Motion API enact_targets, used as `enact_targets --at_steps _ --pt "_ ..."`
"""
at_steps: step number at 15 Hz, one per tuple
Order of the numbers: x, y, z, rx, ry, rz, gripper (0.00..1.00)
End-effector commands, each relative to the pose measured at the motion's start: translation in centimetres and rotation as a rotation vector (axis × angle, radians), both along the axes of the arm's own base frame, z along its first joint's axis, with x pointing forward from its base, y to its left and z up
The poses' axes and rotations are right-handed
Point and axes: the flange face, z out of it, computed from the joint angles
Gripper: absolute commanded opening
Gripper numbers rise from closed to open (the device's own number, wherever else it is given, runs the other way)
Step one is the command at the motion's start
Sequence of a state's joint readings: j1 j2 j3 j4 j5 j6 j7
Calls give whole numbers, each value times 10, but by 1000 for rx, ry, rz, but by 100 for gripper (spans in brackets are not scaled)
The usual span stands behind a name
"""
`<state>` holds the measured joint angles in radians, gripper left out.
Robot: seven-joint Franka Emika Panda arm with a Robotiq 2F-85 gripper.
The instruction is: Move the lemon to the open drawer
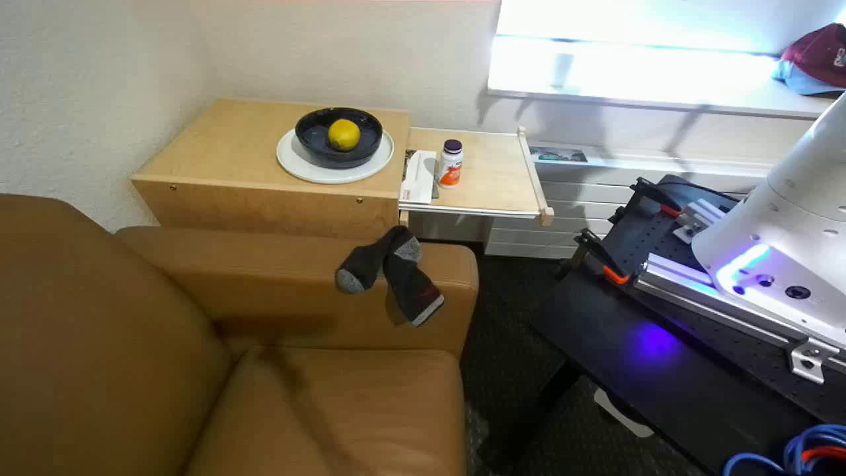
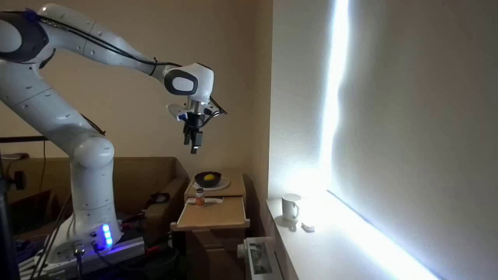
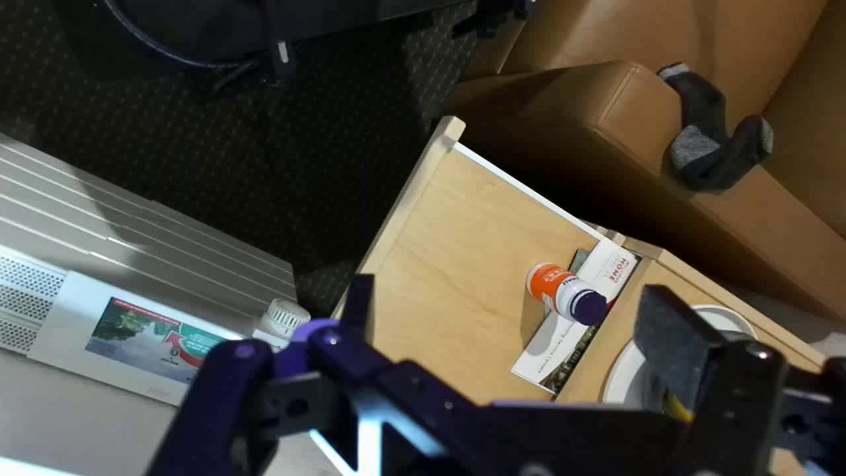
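The yellow lemon sits in a dark bowl on a white plate on the wooden side table; the lemon shows in both exterior views. In the wrist view only a sliver of the lemon shows behind a finger. The open drawer is pulled out beside the plate; it also shows in an exterior view and the wrist view. My gripper is open and empty, pointing down, high above the side table. Its fingers stand wide apart in the wrist view.
A white and orange bottle with a purple cap stands in the drawer, next to a leaflet. Dark socks lie on the brown couch arm. A radiator is beside the drawer. A mug stands on the windowsill.
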<state>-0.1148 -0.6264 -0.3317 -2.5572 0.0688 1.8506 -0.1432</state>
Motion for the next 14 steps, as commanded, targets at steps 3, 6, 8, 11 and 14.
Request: enact_targets --at_steps 3,6,8,11,14 --pt "14 10 -8 7 21 21 100" --pt "52 83 -31 -134 85 133 100" --pt "76 136 -42 -219 87 212 100" --pt "114 217 -62 -354 27 280 100" --pt "140 268 -47 -366 -31 296 100"
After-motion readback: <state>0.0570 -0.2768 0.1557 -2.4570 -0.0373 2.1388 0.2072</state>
